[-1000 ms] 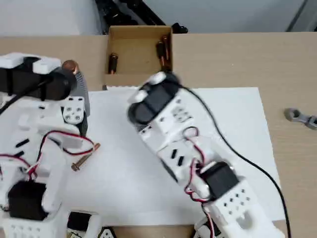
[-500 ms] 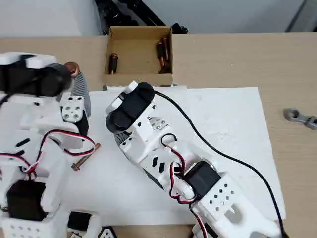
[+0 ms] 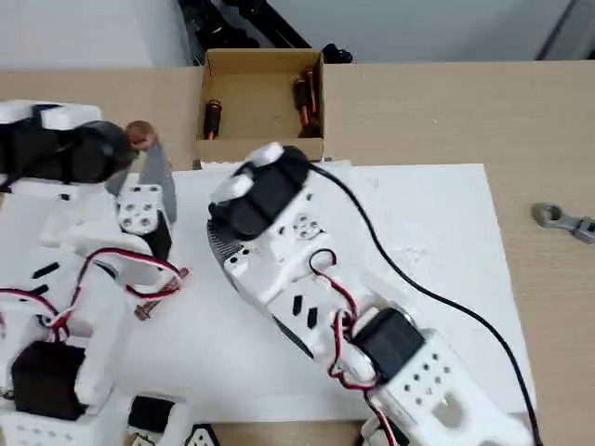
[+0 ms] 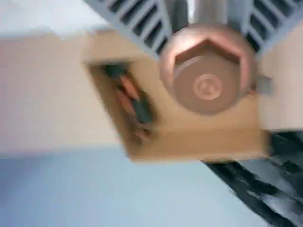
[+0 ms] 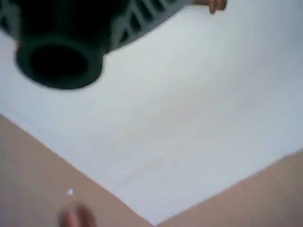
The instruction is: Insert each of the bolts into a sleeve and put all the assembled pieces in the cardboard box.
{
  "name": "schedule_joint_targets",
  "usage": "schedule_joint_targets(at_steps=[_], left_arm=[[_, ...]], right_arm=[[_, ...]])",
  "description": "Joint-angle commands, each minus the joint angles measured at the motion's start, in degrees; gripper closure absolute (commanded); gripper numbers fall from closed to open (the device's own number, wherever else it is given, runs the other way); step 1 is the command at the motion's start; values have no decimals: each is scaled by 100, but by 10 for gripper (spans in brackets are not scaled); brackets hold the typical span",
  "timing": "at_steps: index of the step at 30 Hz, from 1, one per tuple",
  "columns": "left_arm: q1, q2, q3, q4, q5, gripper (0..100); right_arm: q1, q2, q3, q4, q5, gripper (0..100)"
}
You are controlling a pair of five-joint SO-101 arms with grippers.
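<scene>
My left gripper (image 3: 147,156) is shut on a copper bolt (image 3: 139,135), held up at the left of the white mat (image 3: 418,214). In the left wrist view the bolt's hex head (image 4: 207,78) sits between the grey fingers (image 4: 128,19), with the cardboard box (image 4: 199,142) beyond it. My right gripper (image 3: 221,246) hangs low over the mat's middle, shut on a black sleeve (image 5: 59,61) whose open end faces the camera. Another bolt (image 3: 158,293) lies on the mat by the left arm. The cardboard box (image 3: 260,139) at the back holds assembled pieces (image 3: 213,118).
A metal wrench (image 3: 562,220) lies on the wooden table at the far right. The right arm's body and cable cross the mat's middle. More assembled pieces (image 3: 307,98) lean in the box's right corner.
The right arm drew back from the box toward the mat's middle left. The left gripper with its bolt shifted slightly to the right.
</scene>
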Motion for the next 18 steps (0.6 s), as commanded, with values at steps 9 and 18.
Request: schedule_joint_targets(at_steps=[9,18], left_arm=[[615,-9,-637,246,35,994],[651,0,-954,290,149,994]], right_arm=[[233,-277,149,-576,-923,995],[286,-321,730,-1086,-1134,995]])
